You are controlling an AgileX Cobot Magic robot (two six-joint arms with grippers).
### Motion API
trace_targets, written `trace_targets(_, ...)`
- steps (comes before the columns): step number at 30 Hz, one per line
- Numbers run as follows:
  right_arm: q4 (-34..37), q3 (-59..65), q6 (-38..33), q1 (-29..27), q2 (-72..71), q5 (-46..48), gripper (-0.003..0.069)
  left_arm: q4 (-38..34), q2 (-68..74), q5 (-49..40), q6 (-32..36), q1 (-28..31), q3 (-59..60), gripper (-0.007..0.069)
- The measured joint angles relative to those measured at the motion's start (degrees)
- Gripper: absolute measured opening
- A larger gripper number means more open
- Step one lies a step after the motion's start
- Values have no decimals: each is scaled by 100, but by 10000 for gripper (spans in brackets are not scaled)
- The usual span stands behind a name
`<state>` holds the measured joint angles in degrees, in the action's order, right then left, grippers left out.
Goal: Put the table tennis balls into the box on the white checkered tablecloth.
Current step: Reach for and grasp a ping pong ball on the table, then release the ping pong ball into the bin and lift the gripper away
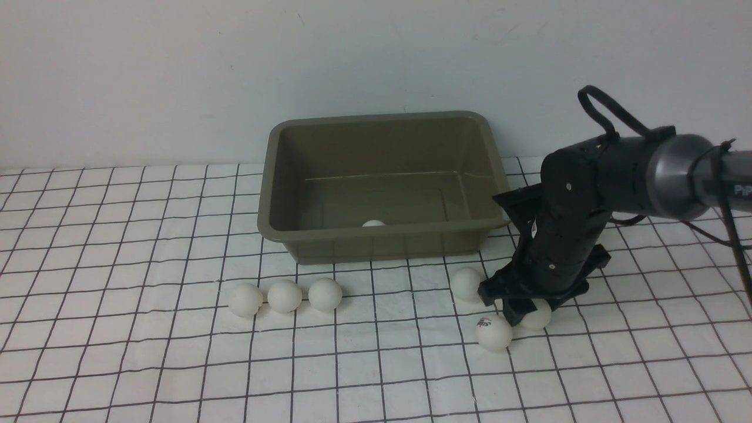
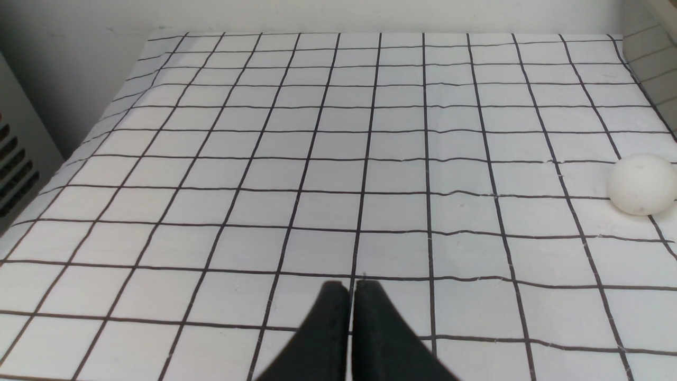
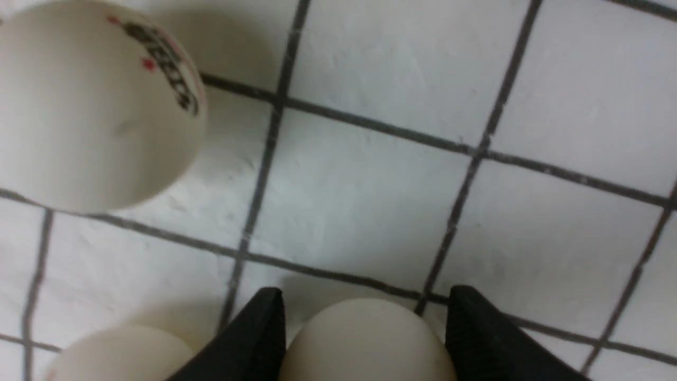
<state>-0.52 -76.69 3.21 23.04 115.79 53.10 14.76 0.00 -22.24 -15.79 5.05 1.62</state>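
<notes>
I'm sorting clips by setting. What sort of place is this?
Likely a robot lab test bench, not a home: a robot arm, a bare white wall, and table tennis balls beside a box on a checkered tablecloth.

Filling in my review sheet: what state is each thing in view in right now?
Box: upright, single ball inside.
Row of three balls: loose on tablecloth.
Logo ball: loose on tablecloth.
Far ball: loose on tablecloth.
Right gripper: closed on plain ball on tablecloth.
Left gripper: shut, empty.
</notes>
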Motion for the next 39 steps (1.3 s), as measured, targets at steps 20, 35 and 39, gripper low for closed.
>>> trace_targets(20, 13, -1968, -321, 5, -729, 774, 358, 0, 0, 0, 0, 0, 0, -5)
trace_targets(35, 981, -4592, -1193, 5, 1524, 1498, 454, 0, 0, 0, 0, 0, 0, -5)
trace_targets(39, 913, -4894, -1198, 5, 1543, 1783, 469, 0, 0, 0, 0, 0, 0, -5)
